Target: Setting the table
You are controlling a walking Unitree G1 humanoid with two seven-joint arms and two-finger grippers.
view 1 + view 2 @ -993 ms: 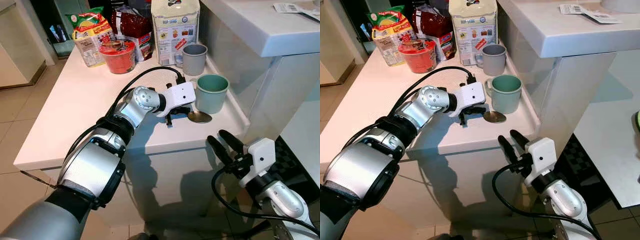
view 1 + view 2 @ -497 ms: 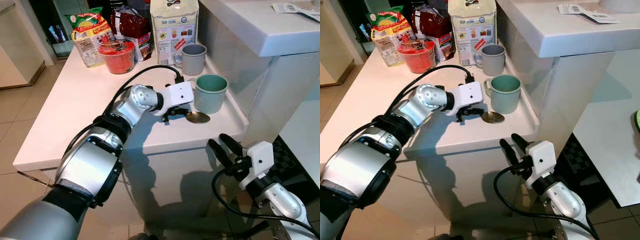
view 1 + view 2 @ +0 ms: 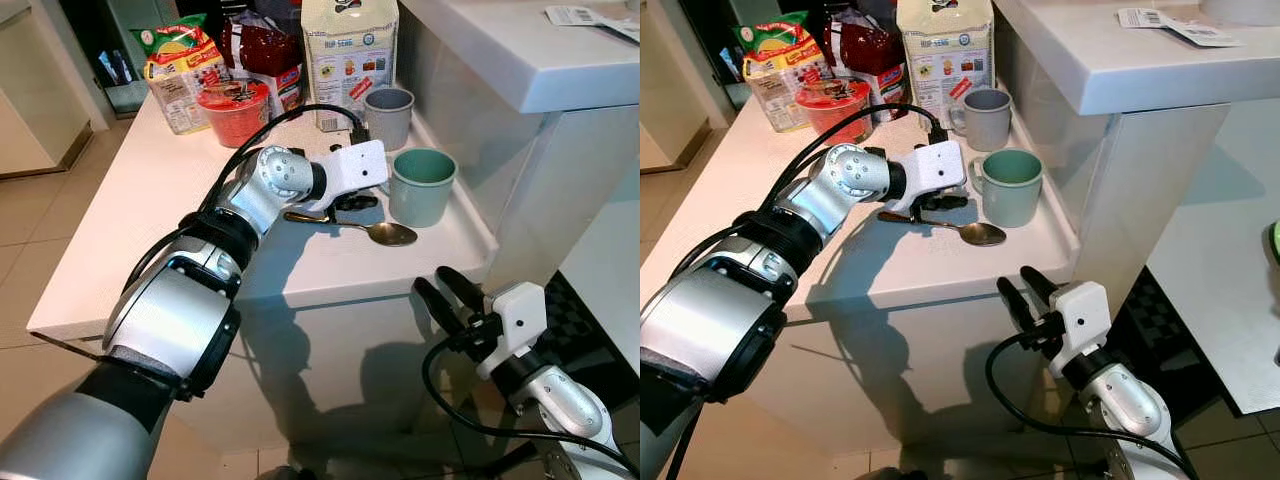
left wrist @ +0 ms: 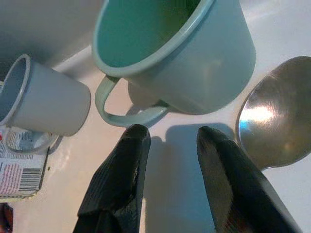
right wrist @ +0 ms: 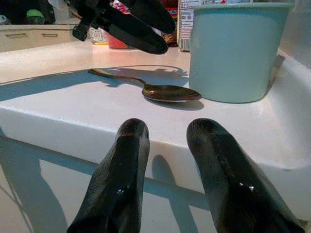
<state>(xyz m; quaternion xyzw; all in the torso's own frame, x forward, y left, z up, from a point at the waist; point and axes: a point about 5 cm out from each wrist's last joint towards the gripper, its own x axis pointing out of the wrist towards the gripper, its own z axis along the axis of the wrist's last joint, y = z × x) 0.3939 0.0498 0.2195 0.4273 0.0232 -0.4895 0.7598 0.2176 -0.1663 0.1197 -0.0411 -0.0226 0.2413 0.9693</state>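
Left claw (image 3: 352,203), fingers apart and gripping nothing, hovered just above the white counter (image 3: 150,200) beside the green mug (image 3: 422,186); from my claw the mug's handle sat at about 1 o'clock, close to the fingertips (image 4: 127,160) in the wrist view. Spoon (image 3: 360,228) lay flat on the counter, bowl at about 4 o'clock from the claw and just short of the mug, handle running back under my wrist toward 8 o'clock; it touched neither finger. Grey mug (image 3: 388,117) stood at 12 o'clock, near the carton (image 3: 350,55), red bowl (image 3: 236,112) and snack packets at the counter's far edge. Right claw (image 3: 452,298), fingers likewise apart and empty, hung below the counter's front lip, the spoon and green mug ahead of it. Judged progress: early; one spoon and two mugs were out, ungrouped, with no plate or place setting visible, so arrangement remained to be done.
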